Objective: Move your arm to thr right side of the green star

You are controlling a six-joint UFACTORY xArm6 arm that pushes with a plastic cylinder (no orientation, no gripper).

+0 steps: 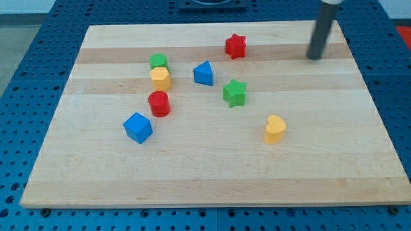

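Observation:
The green star (235, 93) lies near the middle of the wooden board (212, 176). My tip (314, 58) is at the board's upper right, well to the right of and above the green star, touching no block. The rod rises out of the view's top edge.
A red star (236, 46) lies above the green star. A blue block (203, 74) is to its upper left. A yellow block (275, 129) is to its lower right. At the left are a green block (158, 61), a yellow block (160, 78), a red cylinder (159, 103) and a blue cube (138, 127).

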